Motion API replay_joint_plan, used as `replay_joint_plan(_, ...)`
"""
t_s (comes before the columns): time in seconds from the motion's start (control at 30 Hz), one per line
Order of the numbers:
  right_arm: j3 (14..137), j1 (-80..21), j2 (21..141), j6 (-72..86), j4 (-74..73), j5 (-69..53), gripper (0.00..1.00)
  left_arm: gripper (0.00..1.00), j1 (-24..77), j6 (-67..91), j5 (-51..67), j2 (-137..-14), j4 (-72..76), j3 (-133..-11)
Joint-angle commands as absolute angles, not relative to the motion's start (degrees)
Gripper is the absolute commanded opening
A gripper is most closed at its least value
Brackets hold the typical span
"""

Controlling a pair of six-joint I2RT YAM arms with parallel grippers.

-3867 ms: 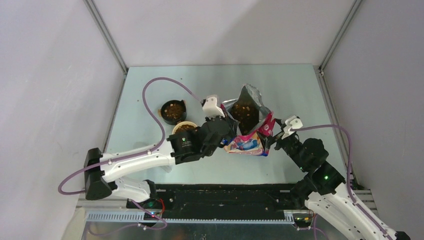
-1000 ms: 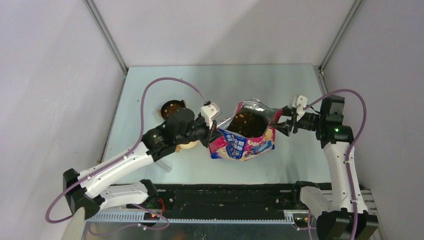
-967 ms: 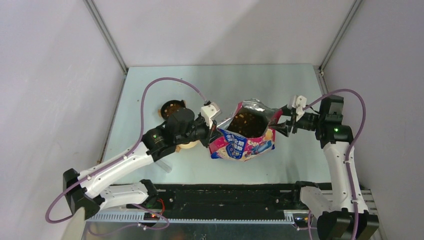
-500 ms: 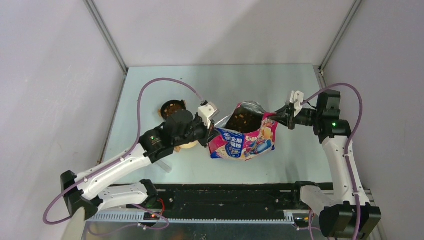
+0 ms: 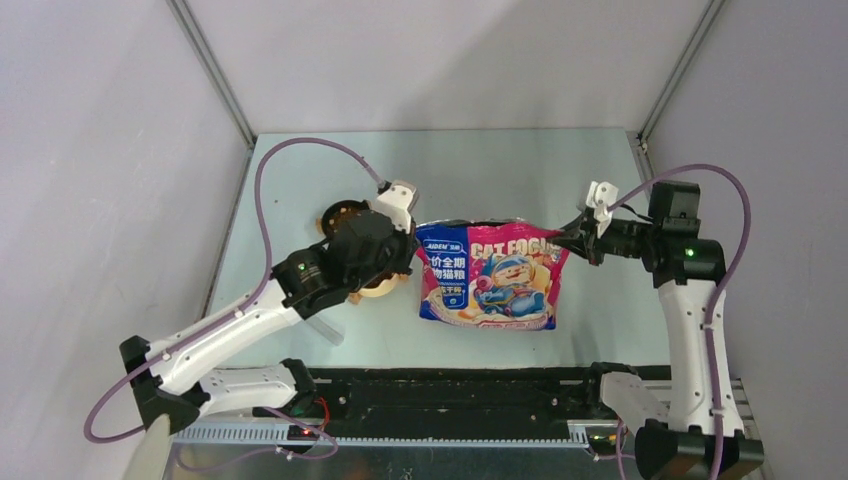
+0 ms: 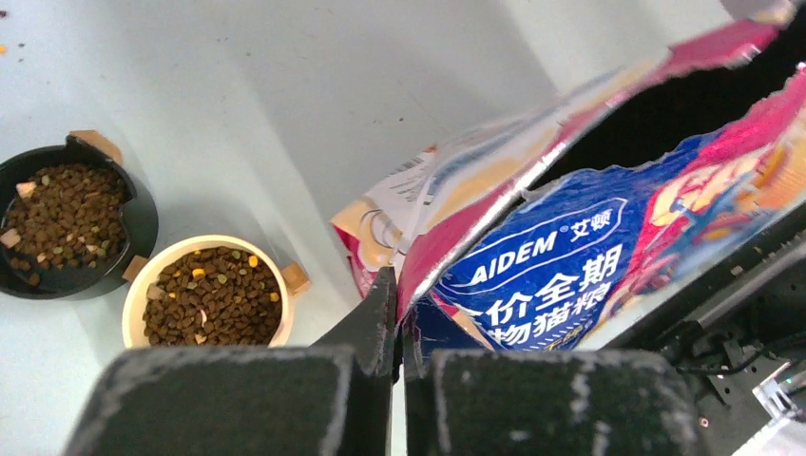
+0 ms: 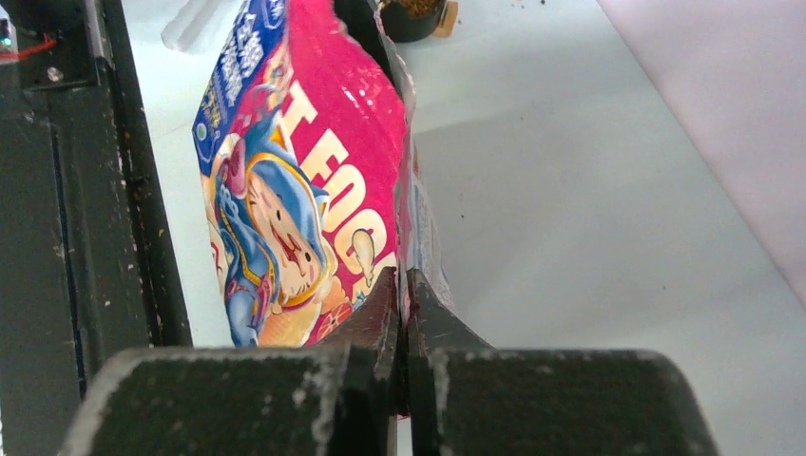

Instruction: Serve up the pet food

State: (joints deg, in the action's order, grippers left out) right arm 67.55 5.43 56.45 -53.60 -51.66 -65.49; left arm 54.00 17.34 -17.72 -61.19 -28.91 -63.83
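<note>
Left wrist view has the left gripper (image 6: 394, 285) pinched tight on the torn top edge of the bag (image 6: 542, 275), its two dark, matte fingers meeting with only the film between them. Across the bag from it, the right gripper (image 7: 401, 285) is clamped the same way on the opposite top corner, so the single pouch is stretched between the two. The bag is glossy, crinkled film, pink and blue, printed with a cartoon cat. Its mouth gapes as a dark slit just beyond the left fingers. On the side of the left gripper away from the bag, near it but apart, two small round bowls stand on the smooth pale table (image 6: 285, 104). A cream bowl (image 6: 130, 306) is nearer the fingers and a black bowl (image 6: 143, 228) is just beside it, farther out. Each has little tan tabs at its rim. Both bowls hold the pet food (image 6: 214, 294), small dark brown pellets with a few lighter bits, lying in loose, grainy heaps.
</note>
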Motion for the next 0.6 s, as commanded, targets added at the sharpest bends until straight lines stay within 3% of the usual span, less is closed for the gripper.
replay_joint_plan(0.0, 75.8, 7.4, 50.7, -61.6, -50.6, -62.1, 0.0, 0.0, 53.1, 20.2, -35.6, -60.4, -26.4, -70.0)
replay_joint_plan(0.13, 74.6, 7.6, 50.2, -58.7, -49.1, -57.8, 0.0, 0.0, 53.1, 24.4, -46.1, -63.2, -32.5, -71.7)
replay_joint_plan(0.57, 73.7, 7.3, 48.6, -64.5, -53.5, -59.3, 0.0, 0.0, 53.2, 22.7, -38.9, -62.5, -33.2, -71.1)
